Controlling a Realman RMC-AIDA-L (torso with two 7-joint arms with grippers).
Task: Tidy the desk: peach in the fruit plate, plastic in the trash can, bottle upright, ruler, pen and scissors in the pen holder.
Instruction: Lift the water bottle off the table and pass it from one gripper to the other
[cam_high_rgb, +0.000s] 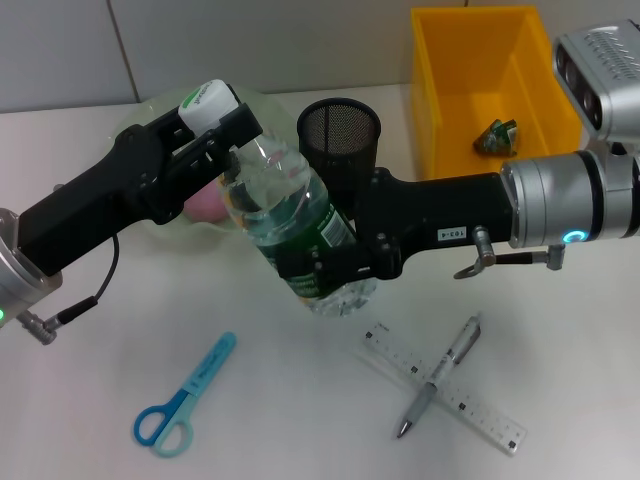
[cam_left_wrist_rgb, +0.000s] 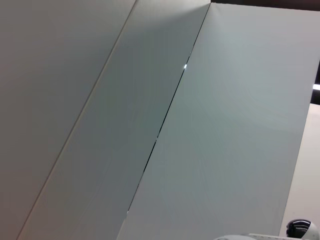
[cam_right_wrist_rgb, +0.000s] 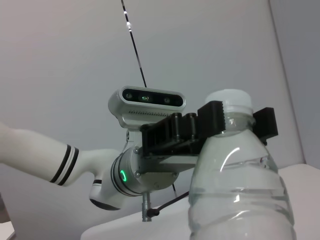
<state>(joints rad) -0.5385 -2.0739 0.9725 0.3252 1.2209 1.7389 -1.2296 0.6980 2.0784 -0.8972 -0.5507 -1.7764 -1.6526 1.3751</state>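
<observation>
Nearest the robot, the blue scissors (cam_high_rgb: 185, 398) are seen lying flat on the white desk (cam_high_rgb: 90, 380), in front of the bottle and to its left. In front of the bottle and to its right, a silver pen (cam_high_rgb: 440, 374) is laid across a clear ruler (cam_high_rgb: 443, 388), the two touching and forming a cross. The clear water bottle (cam_high_rgb: 290, 230) (green label, white cap) is held tilted above the desk. Its lower body is clamped by the right gripper (cam_high_rgb: 335, 262); its neck, just below the cap, is pinched by the left gripper (cam_high_rgb: 222, 135), as the right wrist view confirms. Behind the bottle, partly hidden, a pink peach (cam_high_rgb: 207, 203) is seen in the translucent fruit plate (cam_high_rgb: 150, 115). The black mesh pen holder (cam_high_rgb: 339, 135) stands just behind the bottle. Farthest, right of the pen holder, the yellow bin (cam_high_rgb: 440, 120) is shown with a crumpled piece of plastic (cam_high_rgb: 496, 137) inside.
</observation>
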